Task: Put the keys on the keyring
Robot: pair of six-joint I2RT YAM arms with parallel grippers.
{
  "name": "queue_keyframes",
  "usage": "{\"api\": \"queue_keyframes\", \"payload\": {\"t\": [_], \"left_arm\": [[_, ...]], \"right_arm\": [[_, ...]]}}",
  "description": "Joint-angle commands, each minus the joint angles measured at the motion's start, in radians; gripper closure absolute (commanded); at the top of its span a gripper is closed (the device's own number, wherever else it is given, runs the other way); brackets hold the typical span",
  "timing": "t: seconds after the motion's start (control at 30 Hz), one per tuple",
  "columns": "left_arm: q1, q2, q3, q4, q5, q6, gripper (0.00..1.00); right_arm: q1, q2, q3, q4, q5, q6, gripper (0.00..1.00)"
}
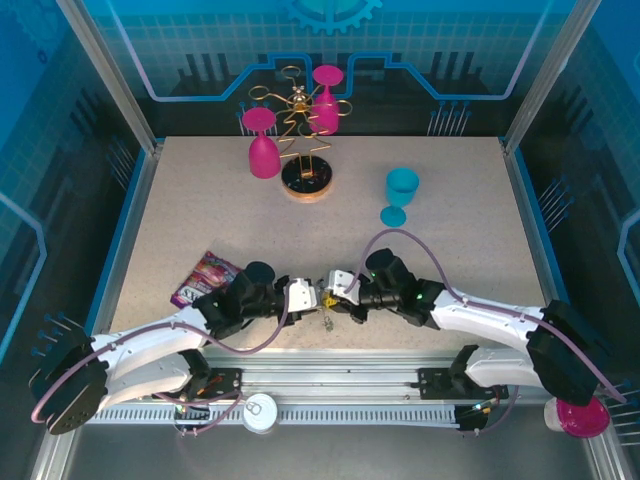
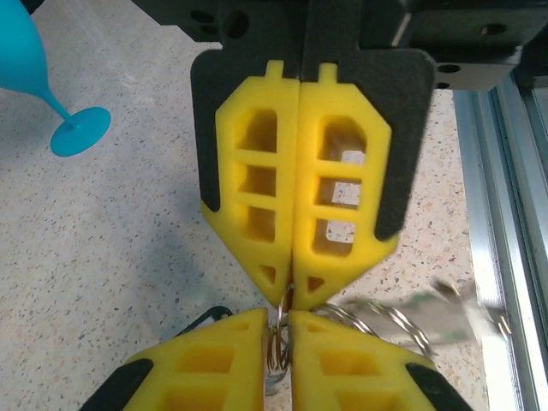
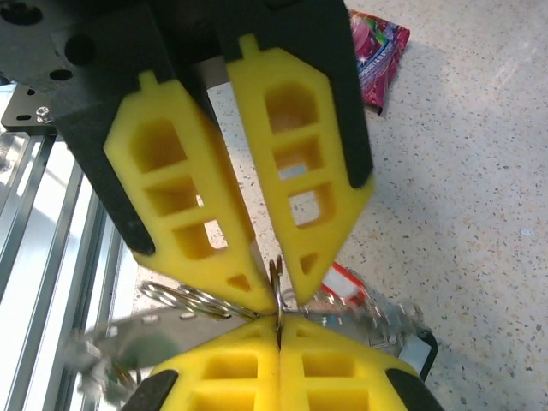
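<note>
— What was the room like?

— Blue panels [image 1: 440, 40] printed with a grid, a gear and circuit lines walled it on three sides, held by aluminium posts [image 1: 108, 75]. The table [image 1: 480, 230] was speckled beige with a blue edge, and a slotted metal rail [image 1: 380, 412] ran along its near side.

— And on the table?

— At the far middle stood a gold wire rack [image 1: 305, 160] on a round base, with two pink goblets [image 1: 264, 150] at it. A teal goblet [image 1: 400, 190] stood to its right, apart. A purple packet [image 1: 205, 278] lay toward the left edge, just beside the left arm [image 1: 150, 345].

— The grippers?

— They met tip to tip at the near middle. The left gripper [image 2: 278, 315] had its jaws a crack apart, pinching a small wire ring of the keyring [image 2: 432, 310]. The right gripper [image 3: 280, 322] had its jaws pressed flat together, with a thin metal edge of that same bunch running into the seam.

— Where was the rest of the keyring?

— Right at the fingertips. Its grey body was blurred and reached toward the rail. A red key [image 3: 347, 278] showed just beside one left finger. Whether any of it touched the table I couldn't tell.
</note>
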State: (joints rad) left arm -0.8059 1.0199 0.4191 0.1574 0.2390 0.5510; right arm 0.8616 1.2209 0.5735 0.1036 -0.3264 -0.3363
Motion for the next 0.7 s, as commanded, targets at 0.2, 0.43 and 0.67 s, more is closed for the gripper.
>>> {"api": "queue_keyframes", "payload": {"t": [0.2, 0.43, 0.67], "left_arm": [[0.002, 0.035, 0.113, -0.207, -0.018, 0.044, 1.0], [0.012, -0.006, 0.056, -0.086, 0.035, -0.026, 0.95], [0.058, -0.045, 0.026, -0.093, 0.127, -0.087, 0.75]], "right_arm": [[0.085, 0.039, 0.215, -0.252, 0.046, -0.058, 1.0], [0.081, 0.025, 0.149, -0.105, 0.003, 0.045, 1.0], [0.08, 0.029, 0.087, -0.004, 0.014, 0.067, 1.0]]}}
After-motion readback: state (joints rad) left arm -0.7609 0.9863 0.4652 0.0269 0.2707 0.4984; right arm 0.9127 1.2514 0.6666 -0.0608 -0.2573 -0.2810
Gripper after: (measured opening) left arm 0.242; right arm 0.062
